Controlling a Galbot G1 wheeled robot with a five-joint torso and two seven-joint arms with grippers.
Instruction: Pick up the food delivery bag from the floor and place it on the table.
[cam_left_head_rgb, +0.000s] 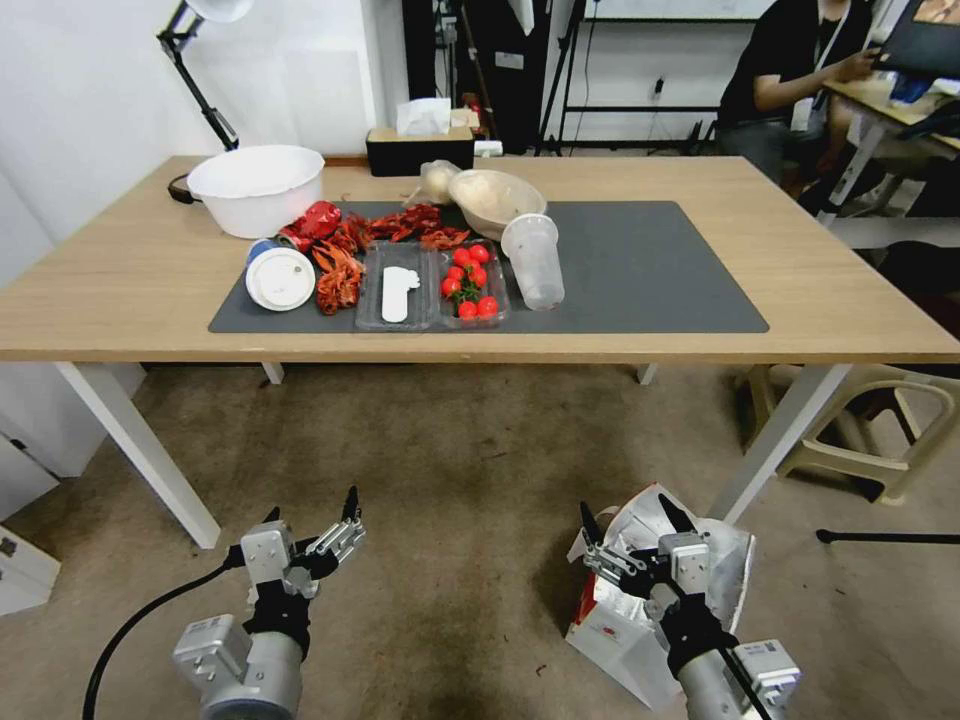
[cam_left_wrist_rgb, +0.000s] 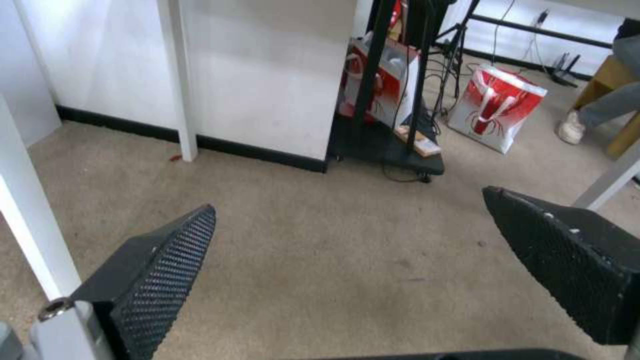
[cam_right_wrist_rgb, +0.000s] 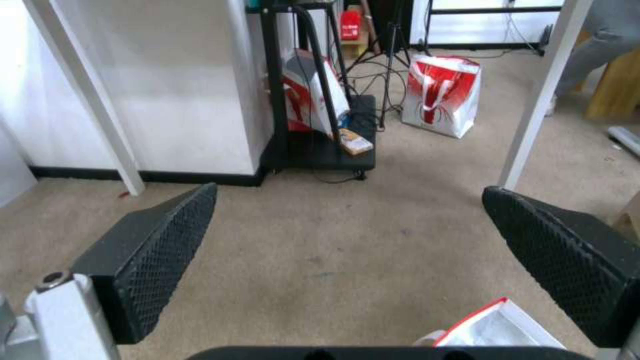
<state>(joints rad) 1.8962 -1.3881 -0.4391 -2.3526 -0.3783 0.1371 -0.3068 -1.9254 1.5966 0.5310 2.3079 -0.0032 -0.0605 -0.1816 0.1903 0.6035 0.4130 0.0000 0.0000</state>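
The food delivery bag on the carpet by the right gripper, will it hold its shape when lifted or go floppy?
Probably floppy: the food delivery bag is thin paper, and its open mouth already looks crumpled. It leans beside the table leg, so it may tip if nudged. The right gripper, jaws open, hovers above it.

Food delivery bag (cam_left_head_rgb: 620, 625): white paper, red side panel, silver foil lining, mouth open, standing tilted on the floor (cam_left_head_rgb: 460, 480); stained brownish carpet; light-wood tabletop (cam_left_head_rgb: 820, 300) beyond, on white legs.
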